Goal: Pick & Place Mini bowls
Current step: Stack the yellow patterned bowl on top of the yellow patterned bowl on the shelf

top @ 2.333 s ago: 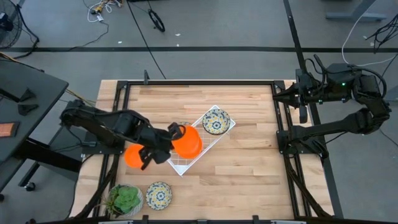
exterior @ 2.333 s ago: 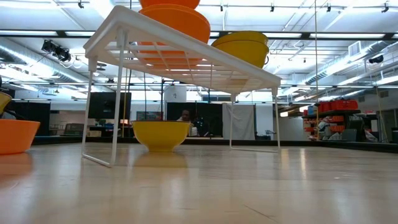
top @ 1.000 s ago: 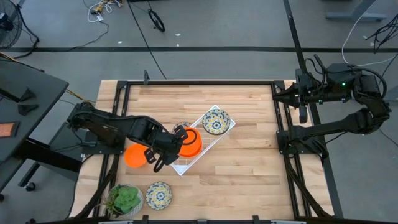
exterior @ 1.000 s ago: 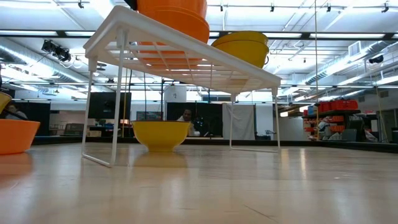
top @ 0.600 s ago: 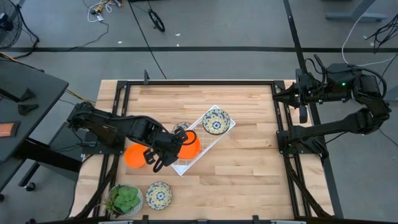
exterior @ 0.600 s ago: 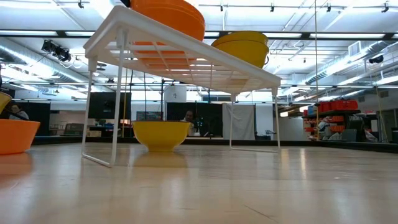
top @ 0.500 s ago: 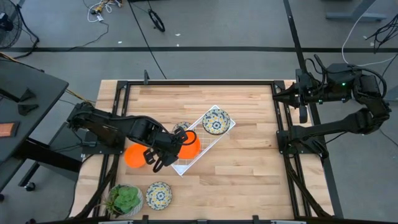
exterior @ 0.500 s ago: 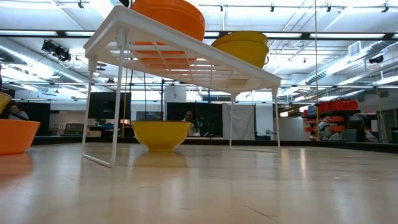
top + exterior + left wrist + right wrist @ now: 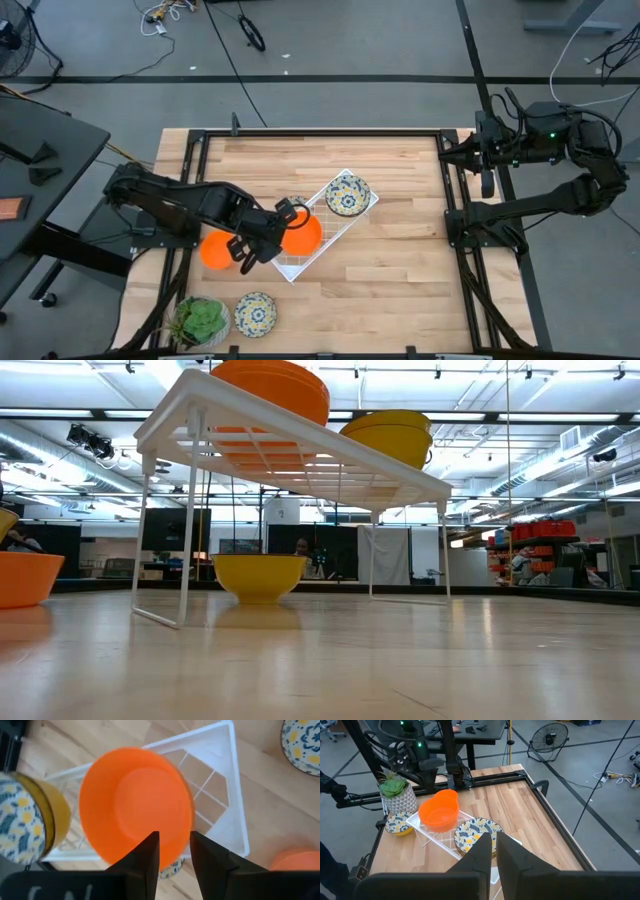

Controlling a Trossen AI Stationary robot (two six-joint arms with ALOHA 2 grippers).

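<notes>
A plain orange mini bowl (image 9: pixel 304 232) sits upright in another orange bowl on top of the white wire rack (image 9: pixel 291 268); it also shows in the left wrist view (image 9: pixel 132 805) and the low view (image 9: pixel 270 395). My left gripper (image 9: pixel 284 214) is open at that bowl's rim (image 9: pixel 174 851). A floral bowl (image 9: pixel 347 194) sits on the rack's far end. Another bowl, yellow outside (image 9: pixel 258 575), stands on the table under the rack. A third orange bowl (image 9: pixel 212 250) and a floral bowl (image 9: pixel 255 313) stand on the table. My right gripper (image 9: pixel 494 839) is shut and empty, parked at the right edge. My left gripper comes slanting down from the table's left side. One finger (image 9: pixel 149 851) stands over the inside of the orange bowl's rim (image 9: pixel 175 857) and one finger (image 9: pixel 202 852) outside it. I cannot tell whether either finger touches the rim. The bowl rests in the other orange bowl on the rack.
A potted green plant (image 9: pixel 200 320) stands at the near left corner beside the floral bowl. The rack lies slantwise at the table's middle. Bare wood lies to the right of the rack (image 9: pixel 400 270) and along the far side.
My left gripper has come down with the orange bowl onto the rack. The bowl was tilted and higher; it now sits nested in another orange bowl on the rack. The gripper has then opened partway.
</notes>
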